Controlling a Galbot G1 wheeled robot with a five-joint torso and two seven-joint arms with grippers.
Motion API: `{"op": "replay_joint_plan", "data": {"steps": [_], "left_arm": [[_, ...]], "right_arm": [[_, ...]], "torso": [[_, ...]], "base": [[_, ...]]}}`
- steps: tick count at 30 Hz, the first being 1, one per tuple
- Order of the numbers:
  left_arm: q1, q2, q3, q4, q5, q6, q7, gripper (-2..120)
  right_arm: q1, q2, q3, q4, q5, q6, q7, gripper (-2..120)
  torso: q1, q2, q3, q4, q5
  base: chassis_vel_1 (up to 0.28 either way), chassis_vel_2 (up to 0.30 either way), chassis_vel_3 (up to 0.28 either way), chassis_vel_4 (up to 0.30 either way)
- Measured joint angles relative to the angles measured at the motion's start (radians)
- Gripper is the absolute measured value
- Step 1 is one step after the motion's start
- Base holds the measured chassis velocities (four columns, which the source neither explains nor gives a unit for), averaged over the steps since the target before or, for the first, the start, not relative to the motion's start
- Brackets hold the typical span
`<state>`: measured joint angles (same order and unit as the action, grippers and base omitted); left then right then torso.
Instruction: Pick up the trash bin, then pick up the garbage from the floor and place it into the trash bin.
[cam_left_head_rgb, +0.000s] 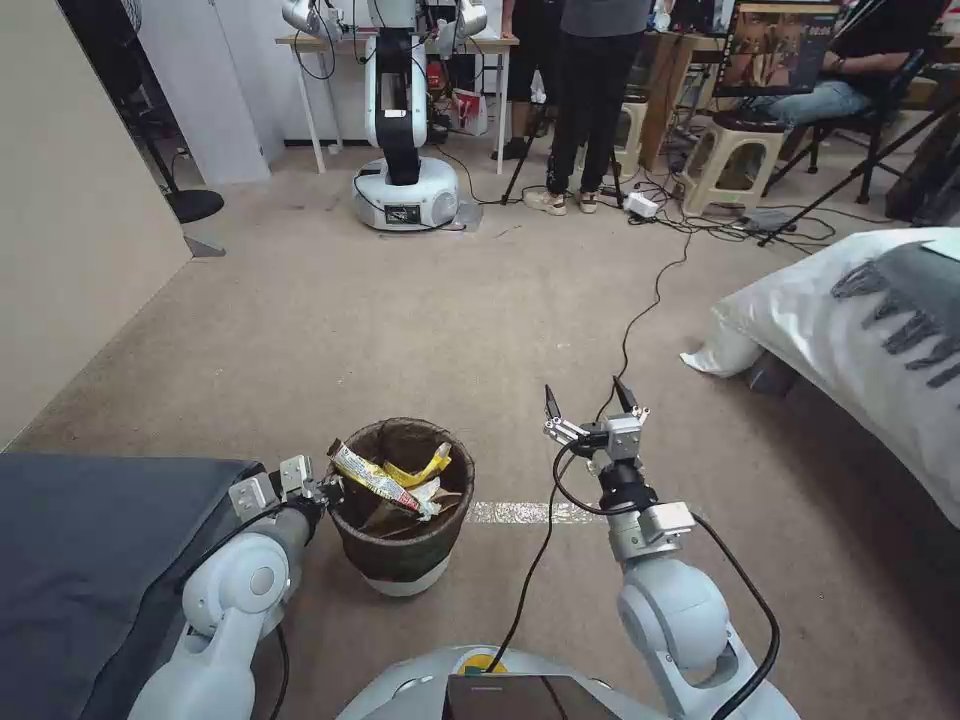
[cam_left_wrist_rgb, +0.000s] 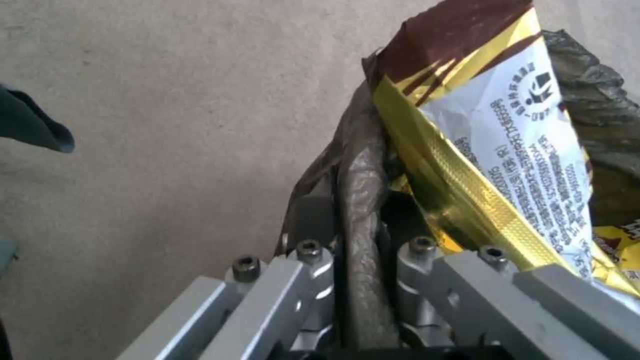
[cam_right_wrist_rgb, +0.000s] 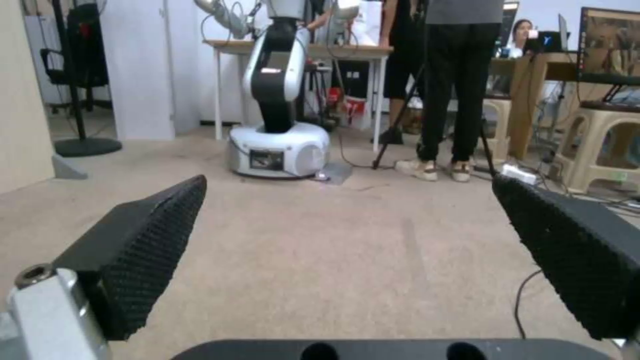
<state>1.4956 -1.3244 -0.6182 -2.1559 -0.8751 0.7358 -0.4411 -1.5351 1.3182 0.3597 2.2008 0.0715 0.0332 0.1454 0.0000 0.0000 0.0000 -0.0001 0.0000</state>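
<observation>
Left gripper (cam_left_head_rgb: 322, 490), clenched on the small round white plastic trash bin's (cam_left_head_rgb: 404, 578) brown-bagged rim, could slip on that thin liner, tipping yellow snack wrappers (cam_left_head_rgb: 385, 482) beside it out.

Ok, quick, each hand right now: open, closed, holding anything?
Left hand: closed on the rim of the trash bin, pinching the liner.
Right hand: open, empty, above the carpet.

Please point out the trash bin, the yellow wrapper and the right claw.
trash bin (cam_left_head_rgb: 404, 560): head view, front wall.
yellow wrapper (cam_left_head_rgb: 372, 480): head view, its middle.
right claw (cam_left_head_rgb: 592, 401): head view, between open fingertips.
</observation>
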Motion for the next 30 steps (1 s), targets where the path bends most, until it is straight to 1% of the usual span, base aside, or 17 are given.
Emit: {"op": "replay_joint_plan", "data": {"steps": [10, 13, 14, 17, 18, 19, 21, 22, 26, 27, 28, 30], "left_arm": [[-0.010, 0.000, -0.002, 0.010, 0.008, 0.000, -0.001, 5], [-0.009, 0.005, -0.005, 0.007, 0.016, -0.001, 0.000, 17], [-0.009, 0.005, -0.005, 0.007, 0.016, -0.001, 0.000, 17], [-0.007, 0.004, -0.004, 0.003, 0.023, -0.001, 0.000, 31], [-0.007, 0.004, -0.004, 0.003, 0.023, -0.001, 0.000, 31], [-0.005, 0.004, -0.004, 0.000, 0.024, -0.001, 0.001, 35], [-0.001, 0.004, -0.004, -0.009, 0.027, -0.001, 0.001, 47], [-0.001, 0.004, -0.004, -0.009, 0.027, -0.001, 0.001, 47], [0.007, 0.007, -0.005, -0.025, 0.038, -0.001, 0.004, 66], [0.007, 0.007, -0.005, -0.025, 0.038, -0.001, 0.004, 66], [0.009, 0.008, -0.005, -0.028, 0.040, -0.001, 0.005, 68], [0.016, 0.010, -0.009, -0.035, 0.050, -0.001, 0.011, 78]], "right_arm": [[0.013, -0.010, 0.002, 0.000, 0.007, -0.012, 0.000, 100], [0.018, -0.011, 0.000, 0.000, 0.009, -0.017, 0.000, 100], [0.018, -0.011, 0.000, 0.000, 0.009, -0.017, 0.000, 100], [0.022, -0.011, 0.000, -0.001, 0.011, -0.019, 0.001, 100], [0.022, -0.011, 0.000, -0.001, 0.011, -0.019, 0.001, 100], [0.022, -0.013, 0.000, -0.001, 0.013, -0.019, 0.001, 100], [0.023, -0.018, 0.001, -0.001, 0.017, -0.020, 0.001, 100], [0.023, -0.018, 0.001, -0.001, 0.017, -0.020, 0.001, 100], [0.032, -0.023, 0.003, -0.001, 0.027, -0.028, 0.002, 100], [0.032, -0.023, 0.003, -0.001, 0.027, -0.028, 0.002, 100], [0.034, -0.024, 0.002, -0.001, 0.030, -0.030, 0.003, 100], [0.038, -0.027, 0.001, -0.001, 0.034, -0.033, 0.005, 100]], "torso": [[0.000, 0.000, 0.000, 0.0000, 0.0000], [0.000, 0.000, 0.000, 0.0002, 0.0002], [0.000, 0.000, 0.000, 0.0002, 0.0002], [0.000, 0.000, 0.000, 0.0001, 0.0001], [0.000, 0.000, 0.000, 0.0001, 0.0001], [0.000, 0.000, 0.000, 0.0001, 0.0001], [0.000, 0.000, 0.000, 0.0000, 0.0000], [0.000, 0.000, 0.000, 0.0000, 0.0000], [0.000, 0.000, 0.000, 0.0000, 0.0000], [0.000, 0.000, 0.000, 0.0000, 0.0000], [0.000, 0.000, 0.000, 0.0001, 0.0000], [0.000, 0.000, 0.000, 0.0001, 0.0000]], "base": [[0.000, 0.000, 0.000, 0.000], [0.000, 0.000, 0.000, 0.000], [0.000, 0.000, 0.000, 0.000], [0.000, 0.000, 0.000, 0.000], [0.000, 0.000, 0.000, 0.000], [0.000, 0.000, 0.000, 0.000], [0.000, 0.000, 0.000, 0.000], [0.000, 0.000, 0.000, 0.000], [0.000, 0.000, 0.000, 0.000], [0.000, 0.000, 0.000, 0.000], [0.000, 0.000, 0.000, 0.000], [0.000, 0.000, 0.000, 0.000]]}}
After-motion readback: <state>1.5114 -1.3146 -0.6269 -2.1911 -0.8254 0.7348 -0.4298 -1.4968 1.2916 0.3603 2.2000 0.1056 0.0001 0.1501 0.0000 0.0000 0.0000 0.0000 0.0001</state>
